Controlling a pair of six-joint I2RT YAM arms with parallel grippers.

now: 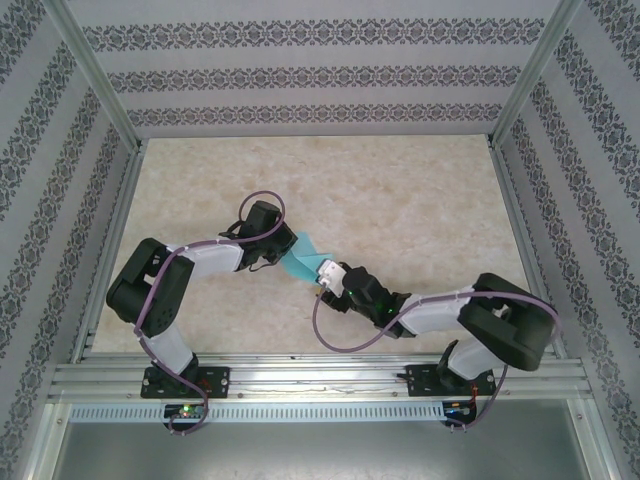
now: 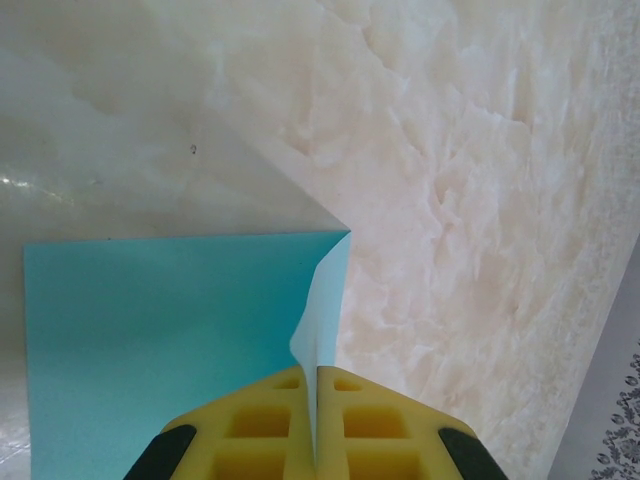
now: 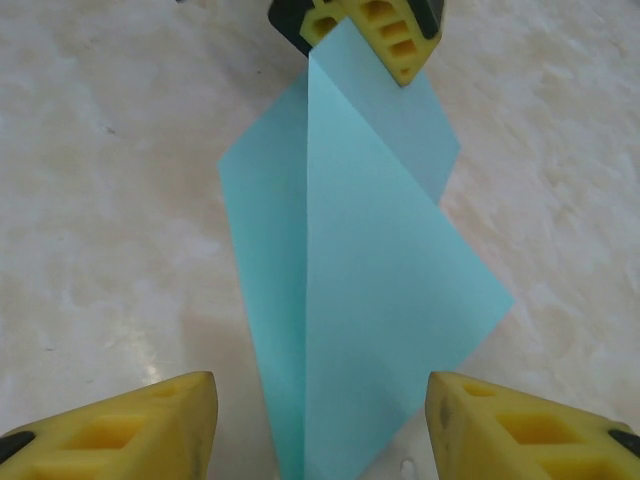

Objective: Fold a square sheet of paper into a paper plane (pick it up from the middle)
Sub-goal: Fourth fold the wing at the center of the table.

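A cream marble-patterned tabletop lies inside walls of grey floral-striped paper, framed by aluminium posts, with a slotted metal rail along its near edge
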